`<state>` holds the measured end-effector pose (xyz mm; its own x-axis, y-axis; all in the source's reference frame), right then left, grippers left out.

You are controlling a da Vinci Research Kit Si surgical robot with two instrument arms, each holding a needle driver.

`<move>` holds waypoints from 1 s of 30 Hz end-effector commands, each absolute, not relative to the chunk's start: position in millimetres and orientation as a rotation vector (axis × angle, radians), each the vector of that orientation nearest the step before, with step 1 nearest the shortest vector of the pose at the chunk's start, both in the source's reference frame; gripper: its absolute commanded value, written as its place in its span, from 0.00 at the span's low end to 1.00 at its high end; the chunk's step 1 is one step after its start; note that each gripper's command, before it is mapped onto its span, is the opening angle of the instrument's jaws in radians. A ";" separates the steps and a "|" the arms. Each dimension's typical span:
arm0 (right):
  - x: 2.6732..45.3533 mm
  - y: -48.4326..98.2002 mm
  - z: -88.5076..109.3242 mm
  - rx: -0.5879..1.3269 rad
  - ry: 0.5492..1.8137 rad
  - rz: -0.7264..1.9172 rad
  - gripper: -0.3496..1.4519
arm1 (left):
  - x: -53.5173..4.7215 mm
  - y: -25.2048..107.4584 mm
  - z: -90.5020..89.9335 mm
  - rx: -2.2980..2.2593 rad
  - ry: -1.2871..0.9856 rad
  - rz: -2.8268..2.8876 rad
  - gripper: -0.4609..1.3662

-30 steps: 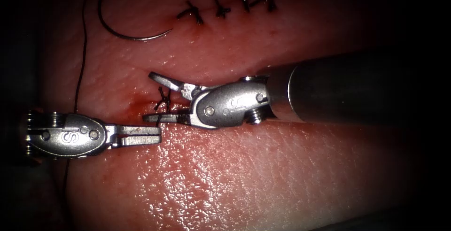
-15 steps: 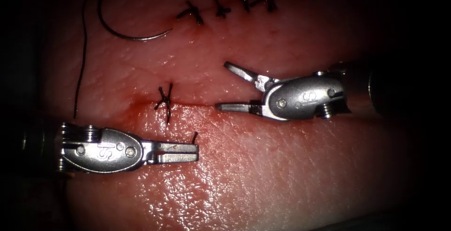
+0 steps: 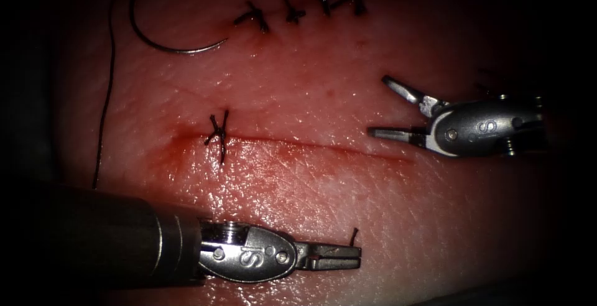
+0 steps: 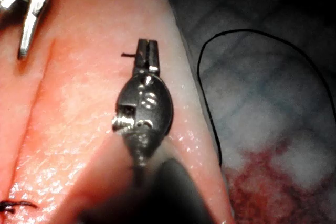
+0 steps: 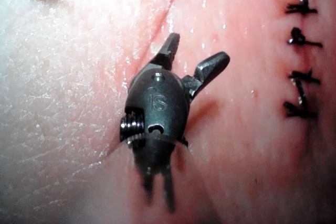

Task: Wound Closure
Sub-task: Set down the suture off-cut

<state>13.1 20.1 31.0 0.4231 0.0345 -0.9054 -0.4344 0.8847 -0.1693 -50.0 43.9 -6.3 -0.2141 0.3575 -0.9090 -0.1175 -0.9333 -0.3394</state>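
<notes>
A fresh knotted stitch [image 3: 217, 133] sits at the left end of the cut [image 3: 311, 145] in the tissue [image 3: 298, 194]. Low on the tissue, below the cut, my left tool [image 3: 348, 257] is shut on a short cut end of thread [image 3: 354, 236]; that thread end [image 4: 127, 54] sticks out beside its jaws [image 4: 147, 51]. At the cut's right end my right tool [image 3: 380, 107] hangs open and holds nothing, its jaws [image 5: 194, 56] spread just over the tissue. The curved needle [image 3: 174, 48] lies free on the tissue at the upper left, outside the tissue's flesh, its thread [image 3: 109, 94] trailing down the left side.
Several older stitches [image 3: 298, 10] run in a row above the cut, and the same stitches [image 5: 299, 51] lie beside my right tool. Red fluid [image 3: 180, 141] stains the cut's left end. Loose thread [image 4: 252, 32] loops over the cloth beside the tissue's edge.
The right tool's open jaws were around the thread at the knot, then drew back right. The left tool moved right and down, carrying off the short cut piece.
</notes>
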 end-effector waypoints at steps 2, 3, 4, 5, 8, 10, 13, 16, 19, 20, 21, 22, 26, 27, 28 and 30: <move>13.2 20.1 31.0 -0.408 1.104 0.300 0.91 | -51.2 43.4 -6.0 -1.755 -0.334 2.212 0.06; 13.2 20.0 31.0 -0.406 1.106 0.298 0.91 | -51.8 43.1 -5.9 -1.758 -0.348 2.211 0.06; 13.2 20.0 31.0 -0.406 1.106 0.298 0.91 | -52.4 42.7 -5.6 -1.754 -0.372 2.203 0.06; 13.2 20.0 31.0 -0.407 1.106 0.299 0.91 | -52.9 42.5 -5.4 -1.752 -0.390 2.199 0.06; 13.3 20.0 31.1 -0.407 1.106 0.299 0.91 | -54.0 41.7 -4.5 -1.757 -0.437 2.181 0.06; 13.3 20.0 31.1 -0.407 1.106 0.299 0.91 | -54.5 41.2 -3.6 -1.760 -0.465 2.178 0.06; 13.3 19.9 31.1 -0.408 1.106 0.299 0.91 | -54.6 40.8 -2.3 -1.737 -0.474 2.171 0.08; 13.5 19.8 31.1 -0.410 1.107 0.298 0.90 | -54.1 40.6 -0.5 -1.683 -0.507 2.135 0.37; 13.8 19.7 31.1 -0.409 1.111 0.296 0.90 | -53.3 40.6 0.9 -1.633 -0.527 2.092 0.60; 13.9 19.7 31.2 -0.409 1.112 0.295 0.90 | -52.8 40.6 1.5 -1.610 -0.535 2.074 0.63; 14.0 19.7 31.1 -0.407 1.116 0.293 0.90 | -52.4 40.6 1.8 -1.592 -0.535 2.065 0.63; 14.1 19.6 31.1 -0.410 1.117 0.295 0.90 | -51.8 40.7 2.3 -1.579 -0.538 2.053 0.64; 14.3 19.6 31.1 -0.408 1.120 0.293 0.90 | -50.3 41.1 3.3 -1.541 -0.535 2.042 0.66; 14.4 19.6 31.1 -0.409 1.120 0.294 0.90 | -49.8 41.3 3.6 -1.532 -0.526 2.035 0.68; 14.4 19.5 31.1 -0.407 1.122 0.293 0.90 | -49.5 41.4 3.7 -1.529 -0.519 2.033 0.68; 14.5 19.5 31.1 -0.408 1.122 0.293 0.90 | -48.8 41.5 3.9 -1.526 -0.513 2.031 0.69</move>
